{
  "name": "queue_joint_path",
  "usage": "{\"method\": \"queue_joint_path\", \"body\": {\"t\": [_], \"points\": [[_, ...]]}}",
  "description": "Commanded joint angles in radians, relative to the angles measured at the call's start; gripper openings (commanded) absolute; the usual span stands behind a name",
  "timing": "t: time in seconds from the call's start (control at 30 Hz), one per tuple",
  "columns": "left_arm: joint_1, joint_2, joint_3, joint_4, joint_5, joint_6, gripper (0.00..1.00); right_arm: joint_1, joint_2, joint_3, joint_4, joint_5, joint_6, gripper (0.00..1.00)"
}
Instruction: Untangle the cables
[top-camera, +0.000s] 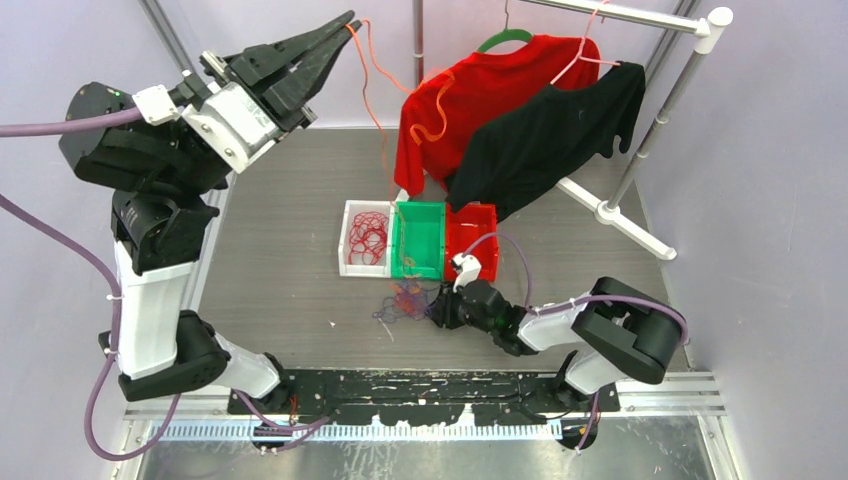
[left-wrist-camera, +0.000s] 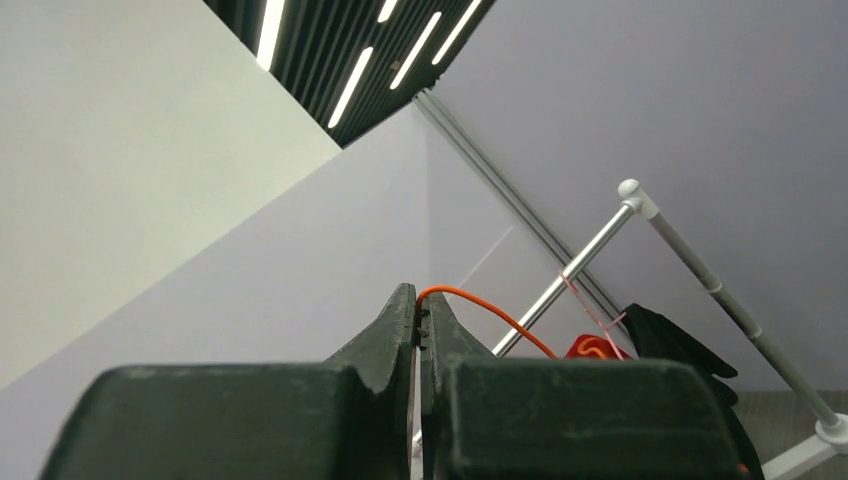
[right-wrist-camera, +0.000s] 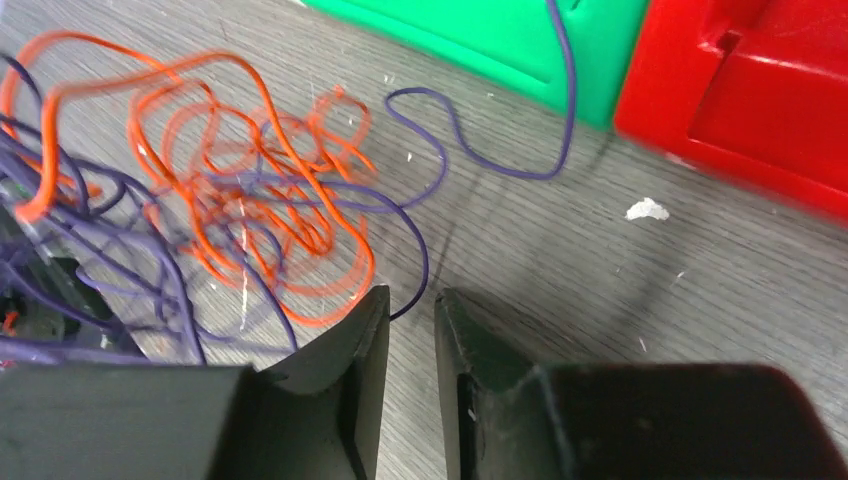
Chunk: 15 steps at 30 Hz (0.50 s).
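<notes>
At the far left, the left gripper (top-camera: 350, 24) is raised high above the bench (top-camera: 280, 250), well up and to the left of the bins. In its wrist view the left gripper (left-wrist-camera: 418, 300) is clenched, with its jaws pressed together on an orange cable (left-wrist-camera: 480, 305) that arches away from the tips. From above, we see that orange cable (top-camera: 383, 140) hang from the tips down toward the bench near the bins.

In the middle of the bench three bins stand side by side, touching. The white bin (top-camera: 346, 262) on the left holds a loose coil of red cables (top-camera: 368, 235). Next come the green bin (top-camera: 432, 212) and the red bin (top-camera: 482, 212).

Just in front of the bins lies the tangle of cables (top-camera: 403, 298), orange and purple strands wound through each other. One purple cable (right-wrist-camera: 480, 165) loops out of the tangle toward the green bin.

The right gripper (top-camera: 440, 305) sits low at the bench, just right of the tangle. In its wrist view the right gripper (right-wrist-camera: 410, 295) shows only a narrow gap between its jaws. A purple strand runs right up to the tips, and we cannot tell whether it is pinched.

At the back right, a red shirt (top-camera: 480, 95) and a black garment (top-camera: 550, 140) hang on a clothes rack (top-camera: 640, 130).
</notes>
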Motion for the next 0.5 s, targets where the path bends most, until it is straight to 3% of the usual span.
{"method": "queue_joint_path", "body": {"t": [0.0,0.1,0.3,0.47], "points": [[-0.003,-0.001,0.052,0.056,-0.028,0.030,0.00,-0.002,-0.024,-0.028,0.109,0.022,0.013,0.34],[-0.004,-0.041,-0.032,0.035,-0.015,0.031,0.00,-0.002,-0.189,-0.017,0.009,0.037,-0.031,0.53],[-0.003,-0.099,-0.169,0.016,0.003,0.039,0.00,0.000,-0.599,0.148,-0.342,0.004,-0.239,0.74],[-0.004,-0.100,-0.182,-0.015,0.017,0.046,0.00,0.000,-0.671,0.327,-0.476,-0.184,-0.309,0.82]]}}
